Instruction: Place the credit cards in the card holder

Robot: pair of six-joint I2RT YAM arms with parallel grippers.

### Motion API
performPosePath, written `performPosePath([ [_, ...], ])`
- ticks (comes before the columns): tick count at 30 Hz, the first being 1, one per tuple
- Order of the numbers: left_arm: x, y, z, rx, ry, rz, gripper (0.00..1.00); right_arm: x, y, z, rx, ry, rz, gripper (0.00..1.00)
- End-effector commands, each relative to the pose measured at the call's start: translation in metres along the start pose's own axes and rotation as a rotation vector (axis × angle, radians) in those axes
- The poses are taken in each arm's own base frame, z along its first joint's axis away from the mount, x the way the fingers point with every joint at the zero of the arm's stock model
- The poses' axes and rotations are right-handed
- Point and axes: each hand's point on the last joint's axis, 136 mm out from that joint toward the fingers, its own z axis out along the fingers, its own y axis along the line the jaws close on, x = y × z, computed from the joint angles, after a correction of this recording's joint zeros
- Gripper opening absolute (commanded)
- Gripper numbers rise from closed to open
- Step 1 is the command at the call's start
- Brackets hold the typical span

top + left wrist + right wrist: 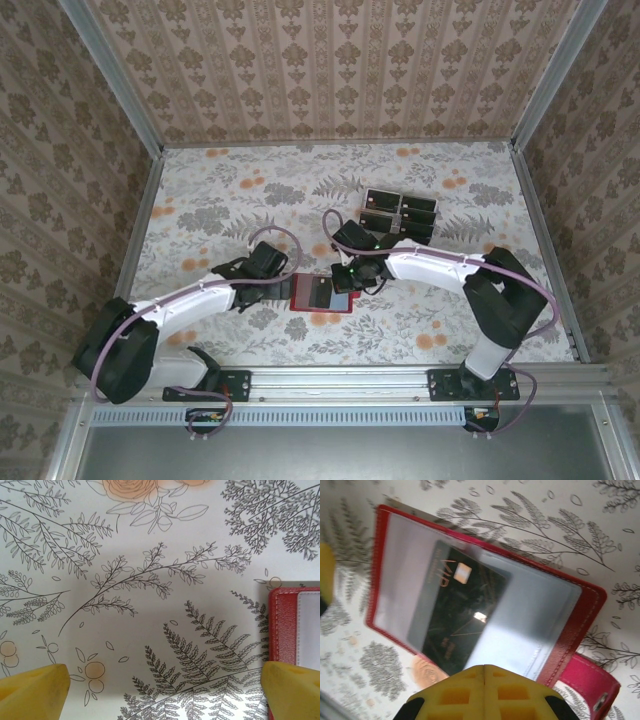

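Note:
The red card holder (298,300) lies open on the floral table between the two arms. A black credit card (465,615) with gold lettering rests on its clear sleeves, partly tucked under one, its lower corner past the red edge (590,610). My right gripper (484,672) is shut at that corner, its yellow fingers pressed together on the card holder's thin edge. My left gripper (162,695) is open low over the table, its right fingertip (292,690) at the card holder's left edge (282,625). Several more credit cards (398,212) lie grouped behind the right arm.
Patterned walls with metal rails enclose the table on three sides. The arm bases sit on the rail at the near edge (340,385). The pink snap tab (590,685) of the card holder sticks out beside my right fingers. A yellow fingertip (325,575) shows past the holder's far end.

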Motion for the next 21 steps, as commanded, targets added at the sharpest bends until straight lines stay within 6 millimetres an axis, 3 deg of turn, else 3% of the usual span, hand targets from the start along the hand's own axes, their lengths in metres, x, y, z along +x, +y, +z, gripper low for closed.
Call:
performPosePath([
  [1, 0.008, 0.003, 0.006, -0.011, 0.033, 0.024, 1.0, 0.004, -0.011, 0.006, 0.093, 0.021, -0.014, 0.0],
  [21, 0.029, 0.001, 0.026, -0.008, 0.101, 0.019, 1.0, -0.003, 0.023, 0.038, 0.027, 0.061, -0.044, 0.0],
])
